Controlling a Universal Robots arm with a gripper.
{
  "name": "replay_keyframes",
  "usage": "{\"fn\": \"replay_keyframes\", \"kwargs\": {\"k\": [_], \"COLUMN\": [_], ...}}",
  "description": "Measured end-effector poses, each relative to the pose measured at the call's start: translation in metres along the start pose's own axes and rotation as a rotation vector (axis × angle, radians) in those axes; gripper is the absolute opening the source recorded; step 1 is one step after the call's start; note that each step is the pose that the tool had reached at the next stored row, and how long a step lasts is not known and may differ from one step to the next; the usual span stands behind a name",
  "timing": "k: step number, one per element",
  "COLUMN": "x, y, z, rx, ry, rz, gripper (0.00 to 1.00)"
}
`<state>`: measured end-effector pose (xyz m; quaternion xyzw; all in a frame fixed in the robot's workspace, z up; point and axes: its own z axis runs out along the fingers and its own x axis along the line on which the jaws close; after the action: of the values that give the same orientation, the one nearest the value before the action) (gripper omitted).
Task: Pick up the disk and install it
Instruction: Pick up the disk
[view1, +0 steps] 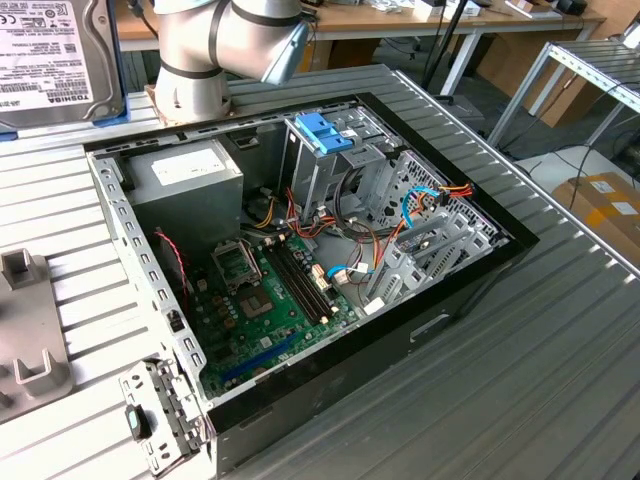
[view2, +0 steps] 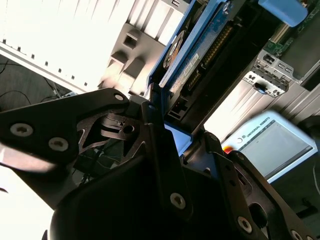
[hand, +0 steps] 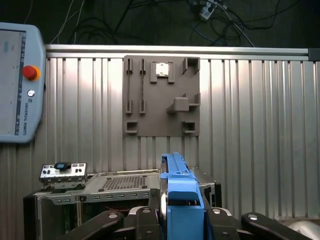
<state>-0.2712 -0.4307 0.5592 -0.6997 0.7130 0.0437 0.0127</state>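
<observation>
- Exterior view: the disk (view1: 55, 60) hangs at the upper corner on the exterior view's left, well above the ribbed table (view1: 560, 380) and apart from the open computer case (view1: 300, 250). Its broad face is turned to the camera. The white label (view1: 40, 35) carries barcodes and print that runs sideways. A blue rail (view1: 121, 70) lines the edge nearer the arm (view1: 215, 45).
- Exterior view: the blue bracket (view1: 325, 131) sits atop the drive cage inside the case.
- Second wrist view: the gripper (view2: 177, 120) is closed on one end of the disk (view2: 200, 50), black fingers (view2: 157, 145) pressed to its two flat faces. The long axis runs straight out from the gripper, circuit-board side showing. A teach pendant (view2: 272, 142) lies beyond.
- First wrist view: the disk (hand: 180, 195) is edge-on, blue rail toward the camera, with the gripper (hand: 182, 217) clamped on it. It stands upright over the case (hand: 120, 187). A grey fixture plate (hand: 160, 120) lies on the table beyond, its slots bare.
</observation>
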Motion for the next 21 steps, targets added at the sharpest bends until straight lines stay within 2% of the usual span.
{"fn": "replay_keyframes", "kwargs": {"k": [21], "x": [0.0078], "y": [-0.0195], "z": [0.0036], "rx": [-0.0001], "ry": [0.0033], "rz": [0.000], "gripper": [0.37]}}
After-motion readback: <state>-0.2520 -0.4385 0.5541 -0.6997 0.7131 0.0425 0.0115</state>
